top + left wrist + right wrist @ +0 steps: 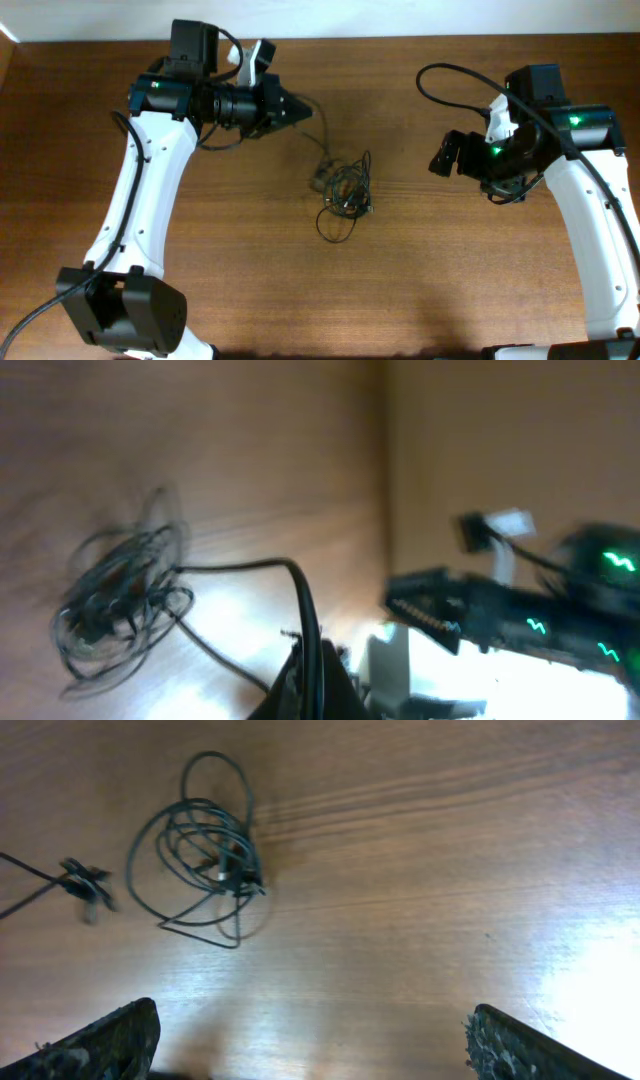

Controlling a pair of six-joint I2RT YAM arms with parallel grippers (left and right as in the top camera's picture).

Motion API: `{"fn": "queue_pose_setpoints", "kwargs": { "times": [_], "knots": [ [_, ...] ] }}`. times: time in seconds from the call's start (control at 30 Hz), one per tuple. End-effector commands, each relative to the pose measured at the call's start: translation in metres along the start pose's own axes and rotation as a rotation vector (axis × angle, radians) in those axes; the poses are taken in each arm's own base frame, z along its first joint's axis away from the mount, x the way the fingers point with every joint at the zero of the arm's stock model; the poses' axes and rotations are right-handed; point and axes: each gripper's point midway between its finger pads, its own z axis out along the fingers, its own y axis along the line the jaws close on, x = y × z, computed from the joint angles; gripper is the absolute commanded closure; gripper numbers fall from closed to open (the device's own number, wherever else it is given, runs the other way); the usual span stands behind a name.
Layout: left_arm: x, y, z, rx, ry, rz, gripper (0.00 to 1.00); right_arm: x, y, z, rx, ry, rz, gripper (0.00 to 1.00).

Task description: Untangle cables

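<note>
Trailing from the left tool point(306, 109), the cables point(345, 190) bunch on the table point(420, 280).

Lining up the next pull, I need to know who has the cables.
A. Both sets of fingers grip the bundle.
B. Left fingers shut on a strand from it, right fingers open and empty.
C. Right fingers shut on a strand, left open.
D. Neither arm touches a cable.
B: the left fingers pinch a strand running to the cables, while the right fingers stand wide apart, off the bundle.
</note>
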Motion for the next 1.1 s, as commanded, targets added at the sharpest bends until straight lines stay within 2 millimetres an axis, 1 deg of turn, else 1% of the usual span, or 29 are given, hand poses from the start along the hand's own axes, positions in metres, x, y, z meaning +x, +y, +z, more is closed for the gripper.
{"fn": "queue_pose_setpoints", "kwargs": {
  "times": [0.0, 0.03, 0.1, 0.13, 0.23, 0.43, 0.53, 0.63, 0.7, 0.83, 0.97, 1.07],
  "knots": [
    [0.019, -0.074, -0.019, 0.357, 0.095, 0.160, 1.00, 0.003, 0.027, 0.000, -0.162, 0.035, -0.073, 0.02],
    [0.021, -0.082, -0.023, 0.407, 0.111, 0.178, 1.00, 0.003, 0.038, -0.002, -0.223, 0.038, -0.084, 0.02],
    [0.026, -0.092, -0.029, 0.474, 0.145, 0.167, 1.00, 0.002, 0.049, -0.004, -0.285, 0.034, -0.097, 0.02],
    [0.026, -0.094, -0.030, 0.482, 0.151, 0.158, 1.00, 0.001, 0.052, -0.005, -0.300, 0.033, -0.101, 0.02],
    [0.024, -0.096, -0.030, 0.486, 0.151, 0.152, 1.00, 0.005, 0.059, -0.004, -0.310, 0.041, -0.122, 0.02],
    [0.024, -0.097, -0.030, 0.487, 0.152, 0.152, 1.00, 0.018, 0.082, 0.003, -0.315, 0.053, -0.212, 0.02],
    [0.023, -0.097, -0.030, 0.485, 0.155, 0.137, 1.00, 0.022, 0.087, 0.007, -0.289, 0.054, -0.244, 0.02],
    [0.023, -0.097, -0.030, 0.485, 0.157, 0.131, 1.00, 0.032, 0.096, 0.011, -0.292, 0.073, -0.280, 0.02],
    [0.023, -0.097, -0.030, 0.485, 0.157, 0.131, 1.00, 0.034, 0.097, 0.014, -0.263, 0.068, -0.293, 0.02],
    [0.023, -0.097, -0.030, 0.484, 0.161, 0.111, 1.00, 0.027, 0.083, 0.020, -0.137, 0.024, -0.225, 0.02],
    [0.023, -0.100, -0.031, 0.500, 0.169, 0.113, 1.00, 0.022, 0.085, 0.022, -0.135, 0.009, -0.231, 0.02],
    [0.025, -0.102, -0.033, 0.514, 0.179, 0.113, 1.00, 0.022, 0.086, 0.028, -0.139, 0.027, -0.228, 0.02]
  ]
}}
